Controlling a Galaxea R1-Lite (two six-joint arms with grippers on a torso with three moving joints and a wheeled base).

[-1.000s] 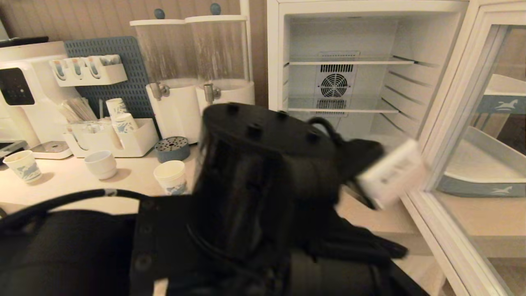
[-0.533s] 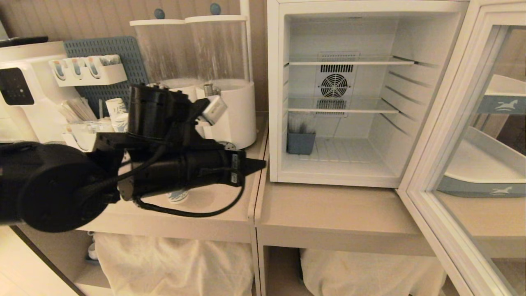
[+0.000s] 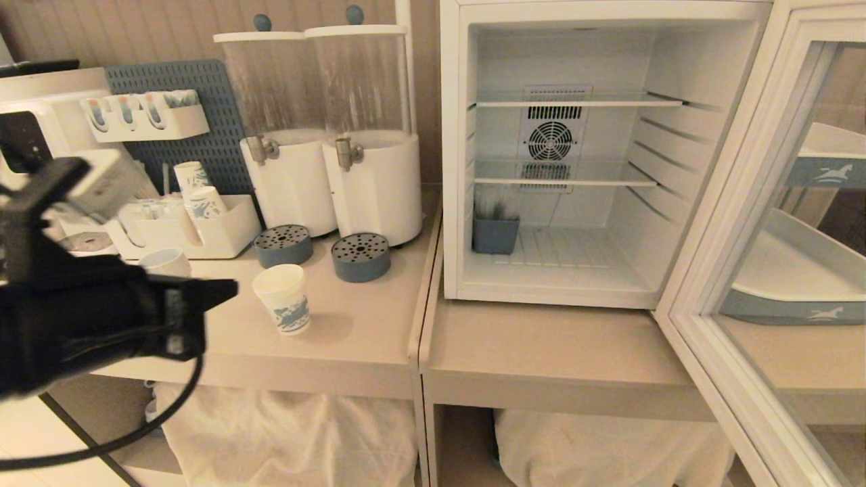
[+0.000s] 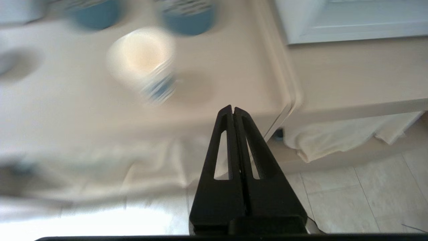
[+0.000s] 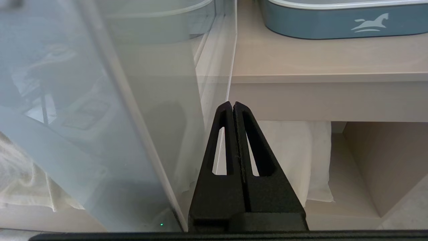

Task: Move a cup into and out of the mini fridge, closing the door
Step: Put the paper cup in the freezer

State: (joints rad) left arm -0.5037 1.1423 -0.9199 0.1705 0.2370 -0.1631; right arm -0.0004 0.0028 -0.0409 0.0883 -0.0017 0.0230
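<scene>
The cup [image 3: 285, 297] stands upright on the counter [image 3: 352, 338], left of the open fridge [image 3: 561, 162], whose door [image 3: 744, 223] swings wide to the right. The left gripper [image 3: 226, 291], empty and pressed closed, hovers just left of the cup. The right gripper [image 5: 233, 105], also closed and empty, sits near the door's glass.

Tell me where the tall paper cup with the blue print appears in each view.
Head view: cup stands left of centre on the counter.
Left wrist view: cup, blurred, beyond the shut left gripper.
Right wrist view: not in it.
Shared landmark: grey drip tray.
</scene>
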